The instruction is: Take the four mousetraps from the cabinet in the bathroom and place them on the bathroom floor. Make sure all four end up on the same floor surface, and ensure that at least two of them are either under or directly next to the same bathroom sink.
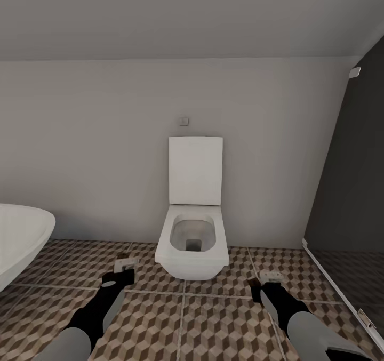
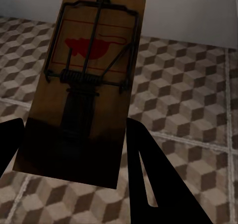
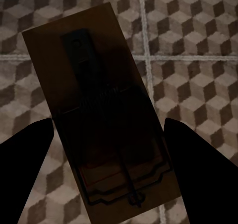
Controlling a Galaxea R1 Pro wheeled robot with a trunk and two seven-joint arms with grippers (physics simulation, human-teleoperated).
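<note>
A dark-brown mousetrap with a wire spring and a red mouse print sits between the black fingers of my left gripper, which is shut on it. A second mousetrap is held the same way in my right gripper. In the head view my left gripper and right gripper hang low over the cube-patterned bathroom floor, one on each side of a toilet. The cabinet and the sink are out of view.
A white wall-hung toilet with its lid up stands straight ahead against the grey wall. The rim of a white oval bathtub juts in at the left. A dark glass partition closes off the right side.
</note>
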